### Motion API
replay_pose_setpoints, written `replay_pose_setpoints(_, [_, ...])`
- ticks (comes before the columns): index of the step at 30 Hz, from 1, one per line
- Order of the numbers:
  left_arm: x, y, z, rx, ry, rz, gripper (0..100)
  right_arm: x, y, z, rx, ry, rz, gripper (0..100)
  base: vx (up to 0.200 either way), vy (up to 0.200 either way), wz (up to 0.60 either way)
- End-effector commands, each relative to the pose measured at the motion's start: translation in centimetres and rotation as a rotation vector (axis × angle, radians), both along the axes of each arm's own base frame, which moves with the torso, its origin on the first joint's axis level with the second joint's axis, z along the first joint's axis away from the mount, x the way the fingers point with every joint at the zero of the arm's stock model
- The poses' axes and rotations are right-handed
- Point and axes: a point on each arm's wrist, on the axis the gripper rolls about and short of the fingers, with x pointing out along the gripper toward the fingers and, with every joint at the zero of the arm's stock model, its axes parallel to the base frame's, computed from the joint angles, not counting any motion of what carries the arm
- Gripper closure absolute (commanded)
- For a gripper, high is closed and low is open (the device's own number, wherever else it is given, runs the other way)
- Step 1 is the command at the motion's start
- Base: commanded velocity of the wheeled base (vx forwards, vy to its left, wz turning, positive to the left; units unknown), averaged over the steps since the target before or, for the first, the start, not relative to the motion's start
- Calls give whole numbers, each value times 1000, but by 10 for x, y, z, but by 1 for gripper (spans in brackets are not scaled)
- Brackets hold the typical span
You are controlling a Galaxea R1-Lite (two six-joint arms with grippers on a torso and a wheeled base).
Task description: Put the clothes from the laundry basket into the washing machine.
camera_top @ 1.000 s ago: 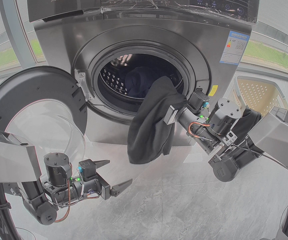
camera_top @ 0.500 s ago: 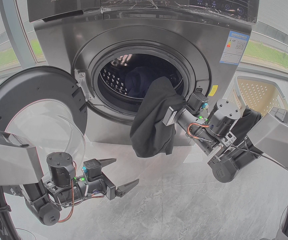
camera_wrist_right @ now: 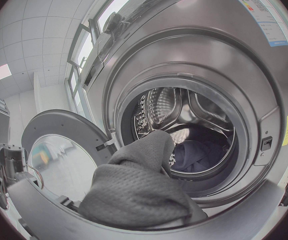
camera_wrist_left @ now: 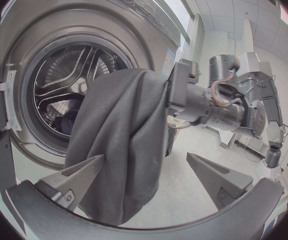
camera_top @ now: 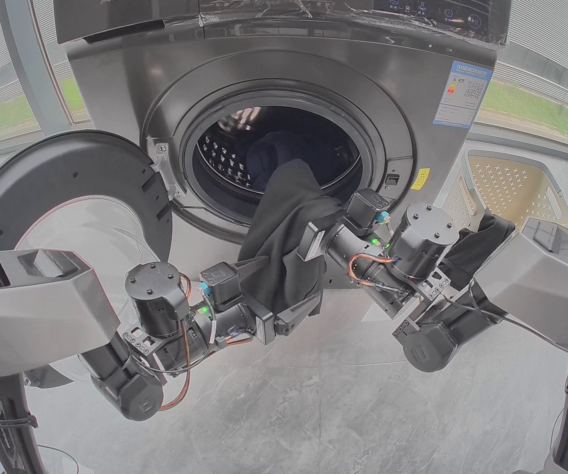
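One washing machine, one basket, two grippers

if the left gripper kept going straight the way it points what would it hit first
Most likely the dark garment hanging from the right gripper; it drapes just ahead of the open left gripper. The washing machine front lies behind.

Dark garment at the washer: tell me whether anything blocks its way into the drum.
Nothing visible blocks the dark garment: the door stands wide open, and the blue clothes in the drum lie low.
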Motion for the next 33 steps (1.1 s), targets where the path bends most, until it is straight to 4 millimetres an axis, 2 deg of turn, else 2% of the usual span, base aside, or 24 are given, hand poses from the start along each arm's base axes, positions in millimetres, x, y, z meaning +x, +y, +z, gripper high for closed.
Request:
replay_pose_setpoints(1, [19,-11,-10,-34,17,12,0,-5,8,-2,-2,3,21,100,0,0,0])
replay_pose_setpoints(5, [30,-17,-13,-54,9,44,0,-8,9,-3,-5,9,29,100,0,0,0])
replay_pose_setpoints(10, [50,-19,-28,-59,4,110,0,-17,11,-5,-13,22,45,100,0,0,0])
replay_pose_setpoints(15, [67,-14,-32,-73,-13,175,0,-27,15,0,-6,28,40,100,0,0,0])
replay_pose_setpoints(28, [77,-11,-34,-86,-23,218,0,-33,20,0,-1,32,58,100,0,0,0])
replay_pose_setpoints(29, [77,-11,-33,-89,-27,227,100,-33,20,0,0,33,58,100,0,0,0])
replay_pose_setpoints(33, [79,-11,-27,-108,-41,231,100,-30,17,1,3,32,48,100,0,0,0])
